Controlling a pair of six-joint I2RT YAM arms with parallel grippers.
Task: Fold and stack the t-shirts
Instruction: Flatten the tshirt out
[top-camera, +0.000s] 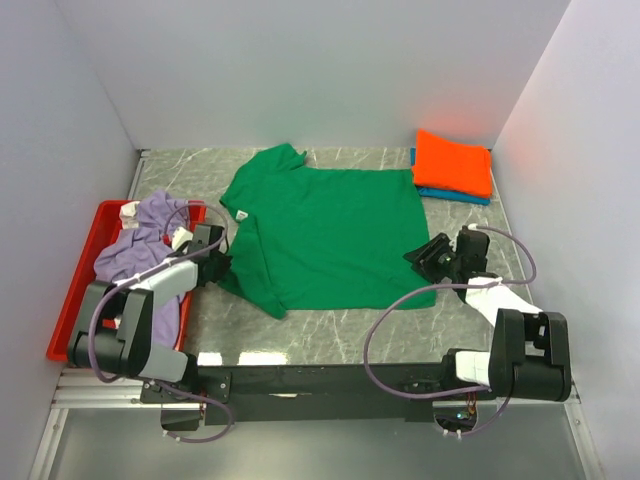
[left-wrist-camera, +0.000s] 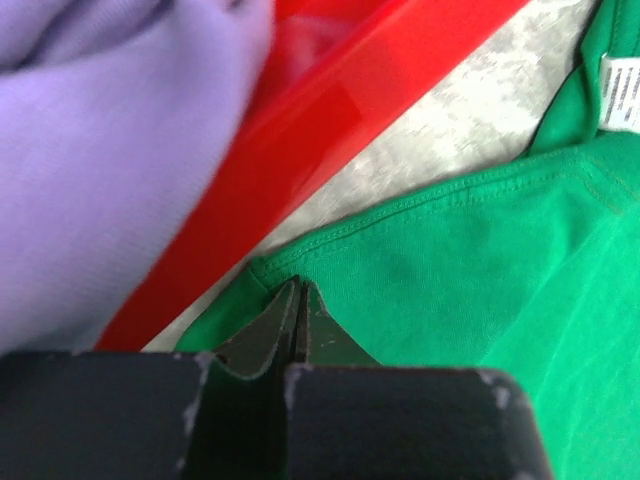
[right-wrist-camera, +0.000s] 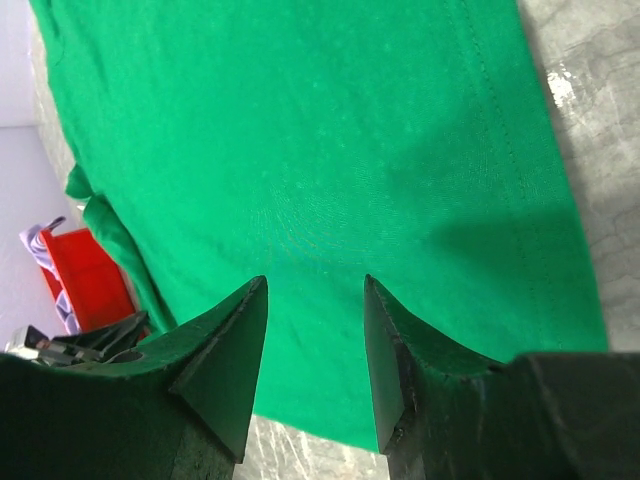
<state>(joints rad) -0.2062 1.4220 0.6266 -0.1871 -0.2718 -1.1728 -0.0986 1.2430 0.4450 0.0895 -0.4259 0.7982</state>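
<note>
The bench (top-camera: 330, 325) held the green tee (top-camera: 330, 235) at centre. The tray (top-camera: 85, 270), left, held a lavender tee (top-camera: 145, 235); an orange tee (top-camera: 455, 163) topped a blue tee (top-camera: 455, 195), far right. Left fingers (left-wrist-camera: 292, 305) were closed at the green sleeve; right fingers (right-wrist-camera: 230, 360) stood open over its hem.

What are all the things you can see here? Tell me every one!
green t-shirt: 1, green, spread flat in the middle of the table
orange t-shirt: 1, orange, folded, far right corner, on top of the blue one
blue t-shirt: 1, blue, under the orange one, only its edge shows
lavender t-shirt: 1, pale purple, crumpled in the red tray
red tray: 1, red, left side of the table
table: 1, grey marble pattern
left gripper: 1, black, shut on the green t-shirt's sleeve edge
right gripper: 1, black, open, over the green t-shirt's right side
</note>
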